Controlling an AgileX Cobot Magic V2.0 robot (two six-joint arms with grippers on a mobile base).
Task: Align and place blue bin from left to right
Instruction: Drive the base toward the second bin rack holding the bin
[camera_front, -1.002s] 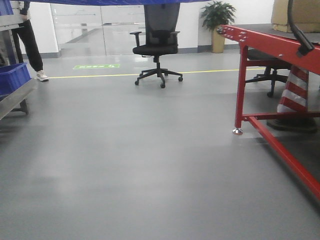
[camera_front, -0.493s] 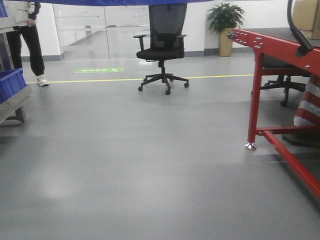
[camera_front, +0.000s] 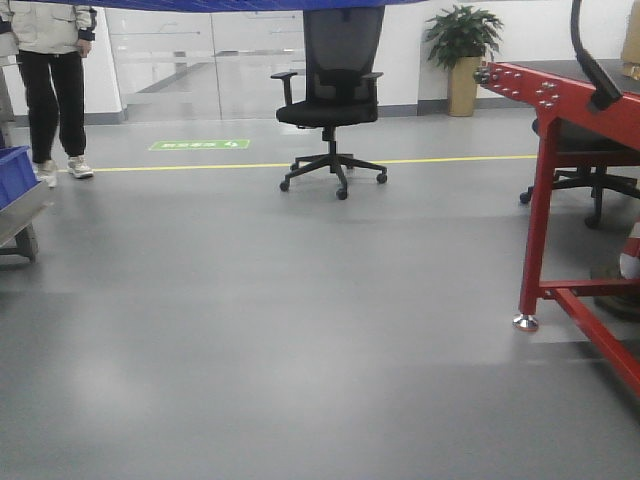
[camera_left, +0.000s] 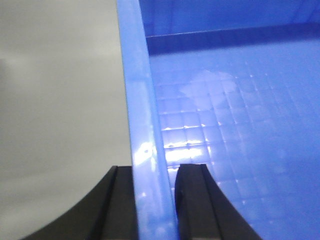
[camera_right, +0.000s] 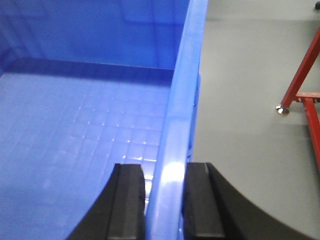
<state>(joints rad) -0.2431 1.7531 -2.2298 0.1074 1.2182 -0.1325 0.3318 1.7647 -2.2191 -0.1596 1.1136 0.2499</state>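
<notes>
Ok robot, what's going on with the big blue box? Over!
Left gripper shut on the left wall of the blue bin, right gripper on the right wall. Bin raised, nothing seen inside. Red table close on the right; chair farther ahead.

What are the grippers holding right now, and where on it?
Both hold the blue bin: left gripper pinches its left wall rim, right gripper the opposite wall rim.

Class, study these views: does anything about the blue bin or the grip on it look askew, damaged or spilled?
Nothing stands out. The blue bin has one side wall clamped in the left gripper and the opposite wall in the right gripper. Its gridded floor is bare, showing only glare, with no cracks or spills.
</notes>
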